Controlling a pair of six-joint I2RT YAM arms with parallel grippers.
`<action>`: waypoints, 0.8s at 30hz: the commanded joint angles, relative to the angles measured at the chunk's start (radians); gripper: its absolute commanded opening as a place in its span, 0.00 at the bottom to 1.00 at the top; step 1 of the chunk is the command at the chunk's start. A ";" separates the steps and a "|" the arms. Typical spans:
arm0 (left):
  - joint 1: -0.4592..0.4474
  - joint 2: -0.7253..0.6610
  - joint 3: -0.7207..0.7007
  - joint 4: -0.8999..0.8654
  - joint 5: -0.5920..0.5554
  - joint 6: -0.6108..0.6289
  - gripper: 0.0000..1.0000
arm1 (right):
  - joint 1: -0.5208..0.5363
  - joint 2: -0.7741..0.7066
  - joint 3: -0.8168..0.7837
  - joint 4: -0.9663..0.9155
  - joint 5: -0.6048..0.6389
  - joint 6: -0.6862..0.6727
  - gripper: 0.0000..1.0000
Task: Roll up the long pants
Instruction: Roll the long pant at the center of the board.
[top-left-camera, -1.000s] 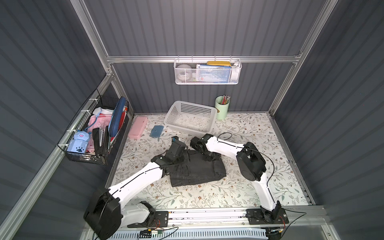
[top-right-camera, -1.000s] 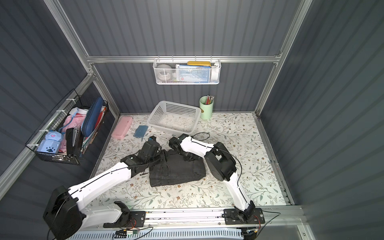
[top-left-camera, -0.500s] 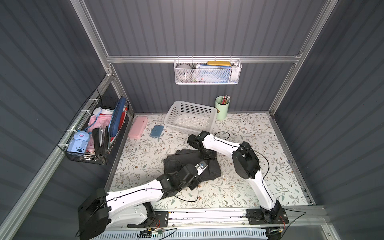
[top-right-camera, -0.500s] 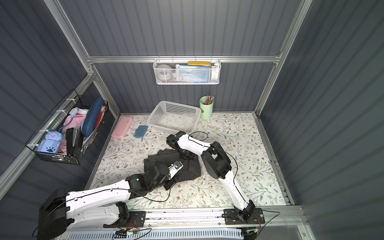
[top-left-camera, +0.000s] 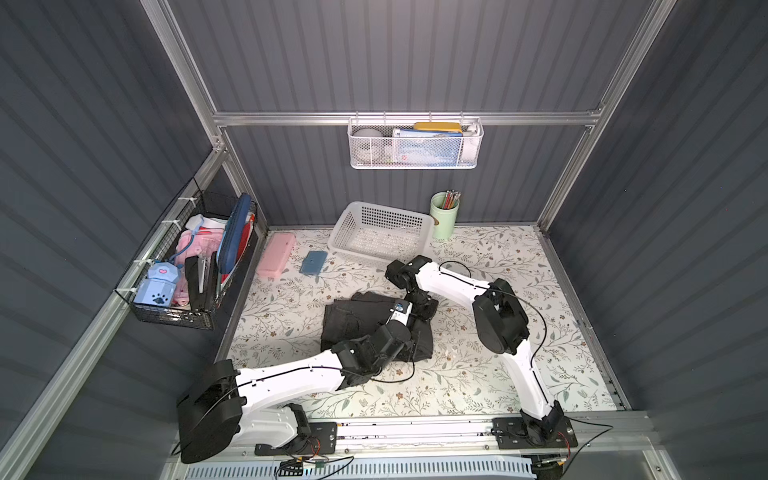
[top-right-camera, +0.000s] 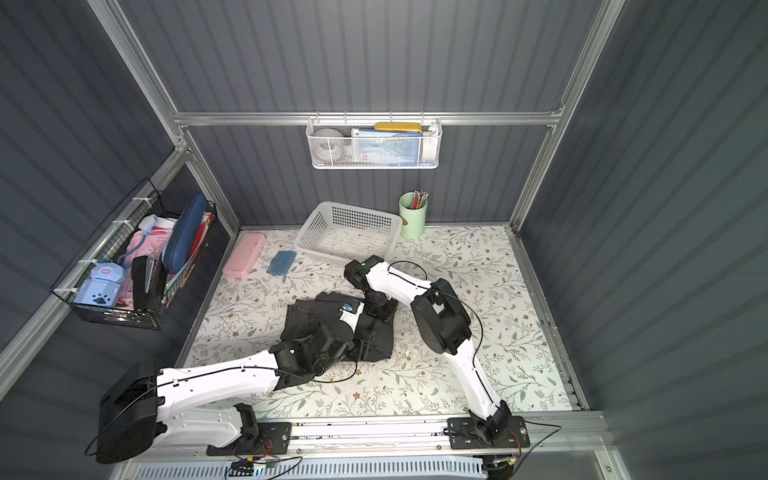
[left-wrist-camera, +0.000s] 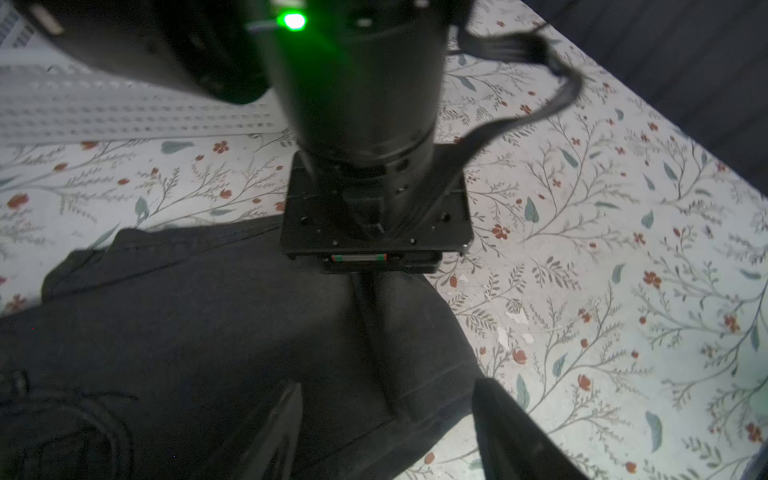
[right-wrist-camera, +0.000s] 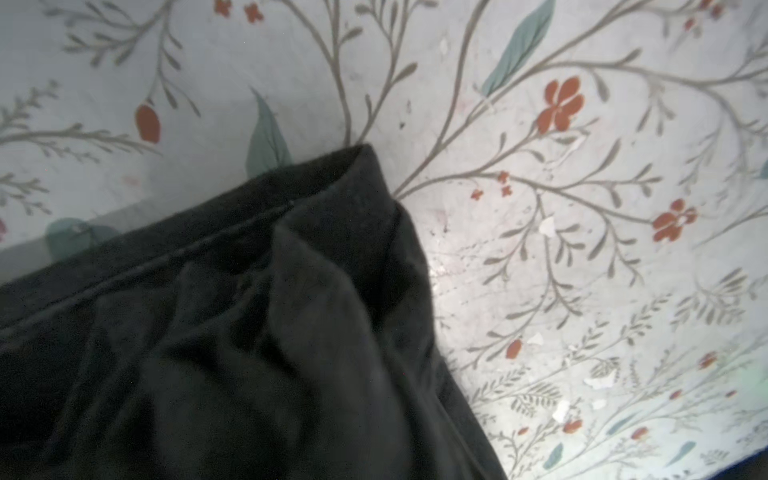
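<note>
Lying folded into a thick dark block at the middle of the flowered worktop (top-left-camera: 498, 365), the long pants (top-left-camera: 357, 320) are crossed from the near side by the left arm (top-left-camera: 291, 376), by which much of their right half is covered in both top views. Behind them a white basket (top-left-camera: 344, 233) is set, with a green cup (top-left-camera: 444, 218) of pencils beside it. A pink case (top-left-camera: 275, 255) and a small blue pad (top-left-camera: 313, 262) are laid to the left, well apart from the cloth. A black wire rack (top-left-camera: 166, 319) is hung on the left wall and a white mesh tray (top-left-camera: 415, 167) on the back wall.

A paw mark is shown on a pale blue box (top-left-camera: 158, 286) in the rack. The print on the packets in the mesh tray is too small to be read.

The left pincer (left-wrist-camera: 390, 436) is spread wide with nothing gripped, one finger over the pants' edge and the other over bare worktop. The right pincer (top-left-camera: 420, 306) is set down at the far right corner of the pants. Its fingers are hidden under its own body, so its grip cannot be told. In the right wrist view only a hemmed corner and bunched folds are seen.
</note>
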 joint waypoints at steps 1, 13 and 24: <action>-0.005 0.001 -0.010 -0.095 -0.063 -0.263 0.70 | 0.015 0.075 -0.005 0.081 -0.180 0.088 0.32; -0.006 0.159 0.031 -0.151 -0.029 -0.138 0.74 | -0.005 0.111 0.082 0.064 -0.219 0.108 0.32; 0.103 0.181 -0.055 -0.102 0.030 -0.192 0.52 | -0.006 0.077 0.050 0.086 -0.285 0.106 0.33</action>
